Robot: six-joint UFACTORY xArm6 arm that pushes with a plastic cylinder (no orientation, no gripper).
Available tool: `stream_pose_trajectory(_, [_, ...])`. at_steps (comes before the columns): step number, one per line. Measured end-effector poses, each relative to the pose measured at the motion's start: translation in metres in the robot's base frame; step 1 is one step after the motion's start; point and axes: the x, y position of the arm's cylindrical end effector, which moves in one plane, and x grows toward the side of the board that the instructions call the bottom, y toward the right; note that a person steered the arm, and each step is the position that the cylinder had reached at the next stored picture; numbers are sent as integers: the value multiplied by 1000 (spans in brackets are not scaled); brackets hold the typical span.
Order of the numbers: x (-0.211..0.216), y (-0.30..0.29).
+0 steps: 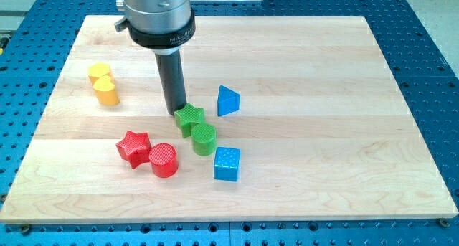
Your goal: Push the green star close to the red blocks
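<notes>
Camera view: the end effector is a plain rod with no jaws, so nothing is gripped. My tip (176, 112) is set against the green star (190, 117) at its 10 o'clock edge. Red star (133, 146) and red cylinder (163, 160) lie at 8 o'clock on the surface (323, 117).

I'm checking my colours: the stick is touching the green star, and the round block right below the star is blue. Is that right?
Not quite. In the camera view my tip does touch the green star, but the round block right below it is green, not blue.
</notes>
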Motion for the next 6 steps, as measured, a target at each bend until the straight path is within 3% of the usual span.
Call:
stream_pose_trajectory(1, [-9,69])
stream_pose_trajectory(2, [4,74])
stream_pose_trajectory(4, [10,-21])
stream_pose_trajectory(6, [9,78])
